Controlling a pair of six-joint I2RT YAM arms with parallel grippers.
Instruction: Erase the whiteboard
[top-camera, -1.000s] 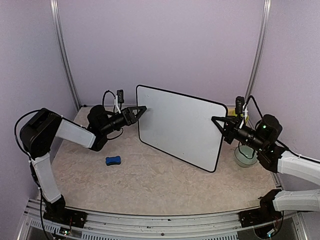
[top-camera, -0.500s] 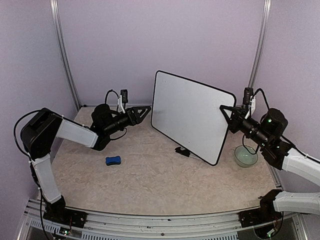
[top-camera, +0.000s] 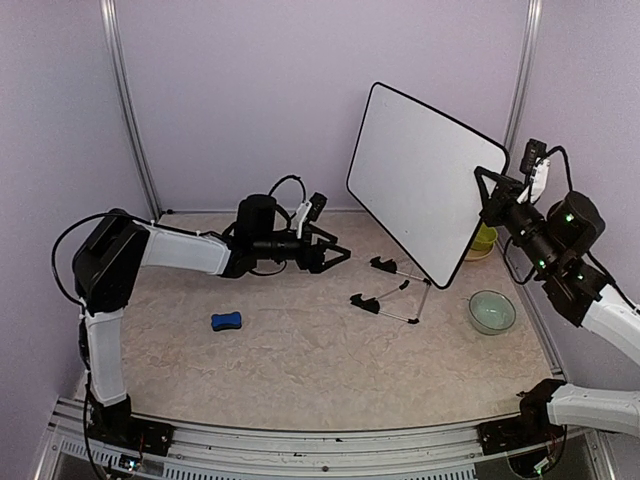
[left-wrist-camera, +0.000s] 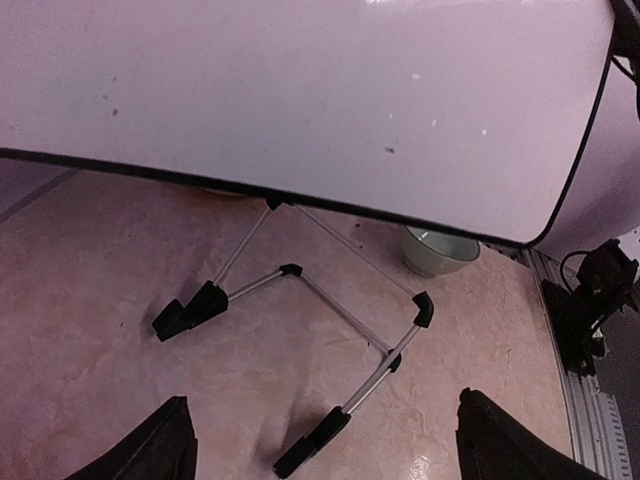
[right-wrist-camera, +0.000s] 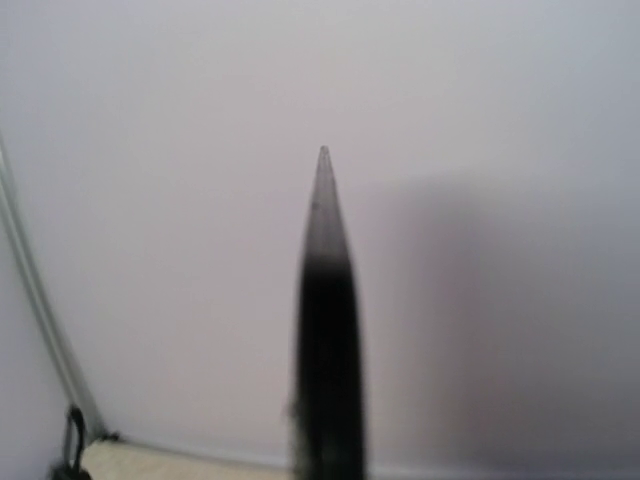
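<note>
We are viewing the right gripper (top-camera: 483, 195) clamping the right edge of the whiteboard (top-camera: 420, 185) and holding it tilted in the air above the table (top-camera: 300, 370). The left gripper (top-camera: 335, 258) is hanging low with its jaws spread, grasping nothing and pointing toward the wire stand (top-camera: 390, 290) lying flat. An eraser (top-camera: 226, 321) and a bowl (top-camera: 491, 311) are resting well apart.

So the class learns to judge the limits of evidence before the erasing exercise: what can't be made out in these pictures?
- Right wrist view: only a blurred dark wedge shows; how the right gripper grips is unseen.
- Top view: the yellow object is mostly hidden behind the whiteboard.
- Left wrist view: specks on the whiteboard are too small to identify; the top edge crops it.
</note>
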